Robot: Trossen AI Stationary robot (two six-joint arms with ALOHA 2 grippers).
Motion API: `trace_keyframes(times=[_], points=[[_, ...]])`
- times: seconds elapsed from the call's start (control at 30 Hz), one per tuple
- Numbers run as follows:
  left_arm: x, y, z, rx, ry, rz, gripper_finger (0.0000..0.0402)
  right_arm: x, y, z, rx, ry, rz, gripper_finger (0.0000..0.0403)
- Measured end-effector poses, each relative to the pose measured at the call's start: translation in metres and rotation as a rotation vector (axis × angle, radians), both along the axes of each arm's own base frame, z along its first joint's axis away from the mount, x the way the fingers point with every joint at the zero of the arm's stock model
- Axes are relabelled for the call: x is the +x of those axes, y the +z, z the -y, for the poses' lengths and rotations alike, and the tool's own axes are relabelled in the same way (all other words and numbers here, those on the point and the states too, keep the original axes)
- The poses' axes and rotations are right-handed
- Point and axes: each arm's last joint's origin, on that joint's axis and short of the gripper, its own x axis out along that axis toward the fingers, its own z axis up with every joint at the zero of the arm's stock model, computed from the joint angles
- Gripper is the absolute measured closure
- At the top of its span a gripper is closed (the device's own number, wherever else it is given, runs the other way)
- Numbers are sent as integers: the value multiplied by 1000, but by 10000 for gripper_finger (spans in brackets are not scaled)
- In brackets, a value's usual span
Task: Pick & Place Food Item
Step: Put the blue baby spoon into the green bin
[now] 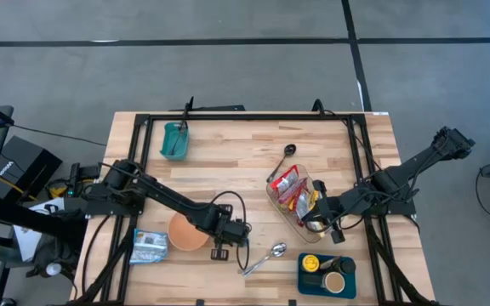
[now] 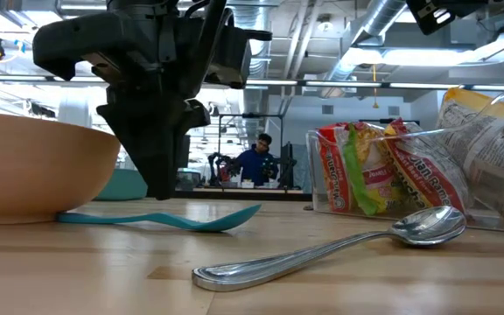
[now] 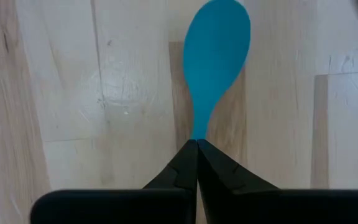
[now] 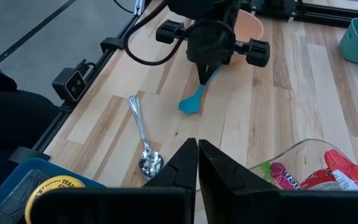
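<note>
Left gripper [image 3: 197, 144]: shut above teal spoon [image 3: 215, 56] handle, spoon lying flat beside orange bowl [image 1: 186, 231], apparently for lifting. Right gripper [image 4: 197, 144]: fingers together, empty, waiting above clear snack container [image 1: 289, 208]

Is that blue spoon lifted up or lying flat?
Lying flat on the table: blue spoon rests there, left gripper shut above its handle.

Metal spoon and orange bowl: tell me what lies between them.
The teal spoon lies between the metal spoon and orange bowl, its handle below the left end effector, per the right wrist view.

Three spoons: teal [image 4: 192, 102], metal [image 1: 264, 258], black [image 1: 284, 157]; one bowl [image 1: 185, 231].
</note>
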Motion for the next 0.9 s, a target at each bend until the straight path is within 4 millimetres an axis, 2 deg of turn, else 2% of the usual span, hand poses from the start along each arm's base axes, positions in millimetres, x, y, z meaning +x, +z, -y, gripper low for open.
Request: trace_keyframes(times=[0.13,0.33,0.47,0.67,0.9], points=[[0,0,0,0,1,0,372,0,0,0,0,0,0,395],[1,0,-2,0,8,1,301,0,0,0,0,0,0,395],[4,1,-1,-11,8,28,269,0,0,0,0,0,0,395],[4,0,-1,-16,5,42,253,0,0,0,0,0,0,395],[-4,-12,-4,-6,24,3,254,0,0,0,0,0,0,395]])
